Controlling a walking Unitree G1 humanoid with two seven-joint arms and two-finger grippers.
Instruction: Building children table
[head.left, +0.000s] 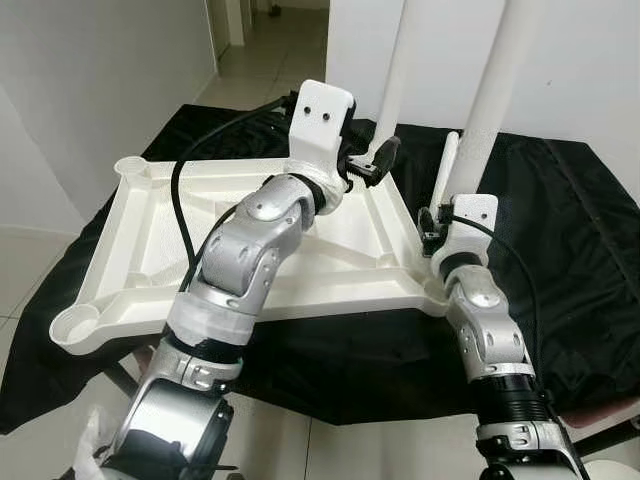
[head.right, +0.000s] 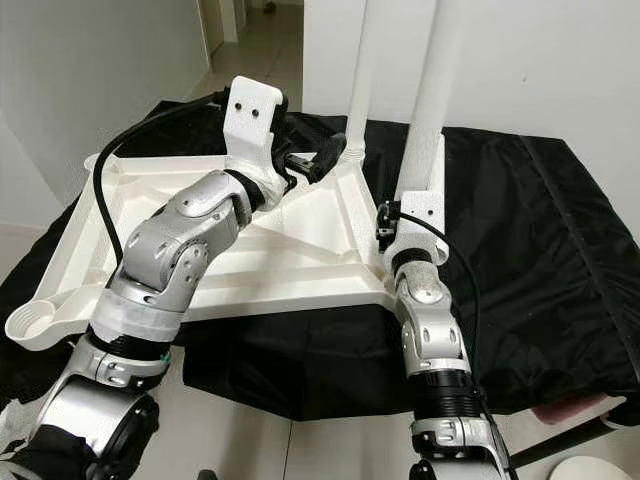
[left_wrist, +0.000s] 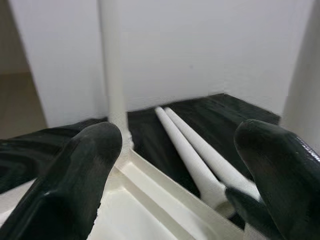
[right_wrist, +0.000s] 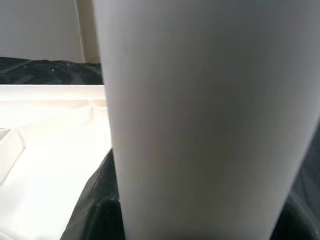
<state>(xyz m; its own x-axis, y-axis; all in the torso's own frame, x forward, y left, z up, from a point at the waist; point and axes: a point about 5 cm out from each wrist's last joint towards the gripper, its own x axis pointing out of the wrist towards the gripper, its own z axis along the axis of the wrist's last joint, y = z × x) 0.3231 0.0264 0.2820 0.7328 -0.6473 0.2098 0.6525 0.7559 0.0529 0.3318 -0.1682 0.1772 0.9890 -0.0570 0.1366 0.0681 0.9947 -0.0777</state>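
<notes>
While the upturned white tabletop (head.left: 150, 240) lies on the black cloth (head.left: 570, 250), the right gripper (head.left: 432, 232) clamps the near upright leg (head.left: 490, 110) and the left gripper (head.left: 372, 160) gapes empty beside the far leg (head.left: 395, 90), so careless pulling might unseat either leg.

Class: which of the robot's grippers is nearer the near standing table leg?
Right. The right gripper is against the near standing leg at its base; the left gripper is open by the far leg.

The tabletop (head.left: 330, 260) and legs (head.left: 497, 90) look like smooth matt white plastic; the black cloth (head.left: 570, 250) underneath is slightly creased and dull.
</notes>
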